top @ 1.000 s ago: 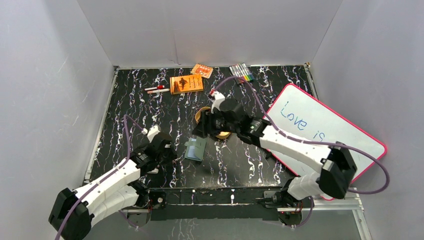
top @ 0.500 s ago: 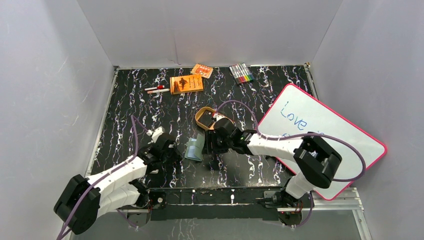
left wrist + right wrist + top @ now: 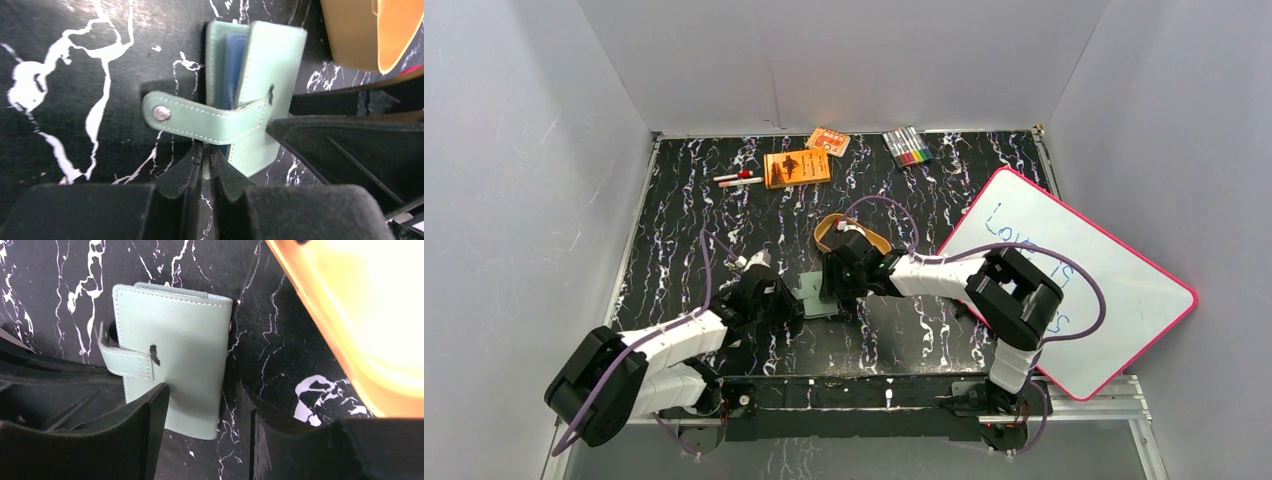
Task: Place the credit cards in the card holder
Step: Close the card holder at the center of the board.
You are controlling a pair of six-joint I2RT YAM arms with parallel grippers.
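The sage-green card holder (image 3: 816, 296) lies on the black marbled table between my two grippers, its cover folded almost shut. In the left wrist view the card holder (image 3: 267, 75) gapes slightly, with its snap tab (image 3: 200, 119) hanging loose and a dark bluish card (image 3: 234, 65) inside. My left gripper (image 3: 206, 147) is shut on the holder's lower flap edge. My right gripper (image 3: 202, 390) is open: one finger (image 3: 150, 410) presses on the cover of the card holder (image 3: 175, 355), the other stands on the table beside its fold. No loose card shows.
A golden oval tin (image 3: 839, 232) lies just behind the holder, close to my right gripper (image 3: 832, 288). A pink-framed whiteboard (image 3: 1064, 280) fills the right side. An orange booklet (image 3: 797, 167), a small orange pack (image 3: 828, 141), markers (image 3: 907, 146) and pens (image 3: 738, 179) lie at the back.
My right gripper came from the tin down to the card holder and pressed its raised cover nearly flat. My left gripper moved right to the holder's edge.
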